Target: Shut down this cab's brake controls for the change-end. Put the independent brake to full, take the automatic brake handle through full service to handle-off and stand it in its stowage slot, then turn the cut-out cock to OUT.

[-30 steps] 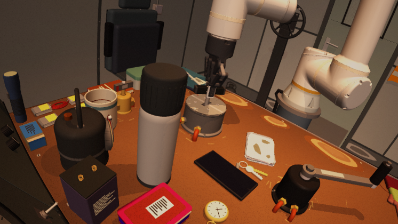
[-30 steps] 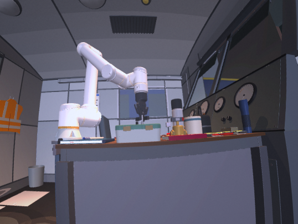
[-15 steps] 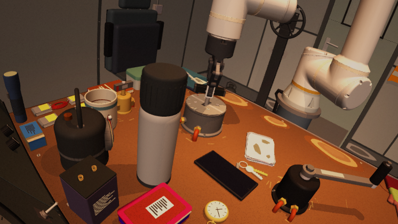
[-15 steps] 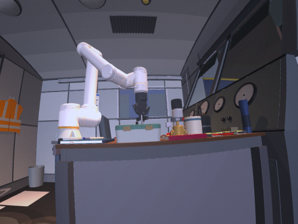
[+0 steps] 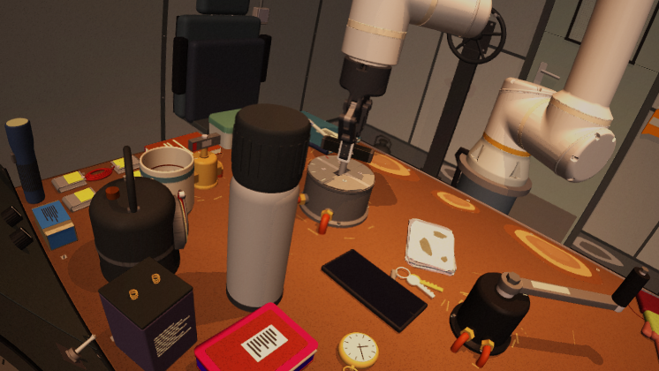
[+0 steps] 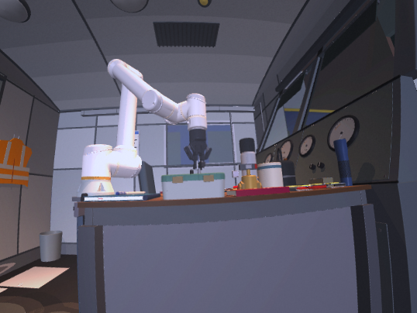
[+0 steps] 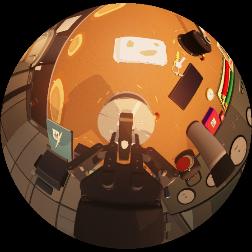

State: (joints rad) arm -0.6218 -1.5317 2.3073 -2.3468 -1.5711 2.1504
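Observation:
The automatic brake handle (image 5: 343,162) rises from the top plate of the grey automatic brake valve (image 5: 338,191) at the middle of the desk, and my gripper (image 5: 346,156) is closed around it from above. In the wrist camera the handle (image 7: 124,135) sits between my fingers over the valve's pale sectored disc (image 7: 126,117). The independent brake (image 5: 491,311) is a black body at the near right, its long lever (image 5: 574,292) pointing right. The brass cut-out cock (image 5: 205,167) stands on the left just to the right of a white mug (image 5: 167,167).
Behind the desk stand the driver's seat (image 5: 219,60) and a handwheel post (image 5: 475,37). A tall flask (image 5: 265,203) stands just left of the valve. A black dome with a thin rod (image 5: 133,221), a phone (image 5: 373,289), keys (image 5: 417,280), a cloth (image 5: 430,246) and a pocket watch (image 5: 359,350) lie around.

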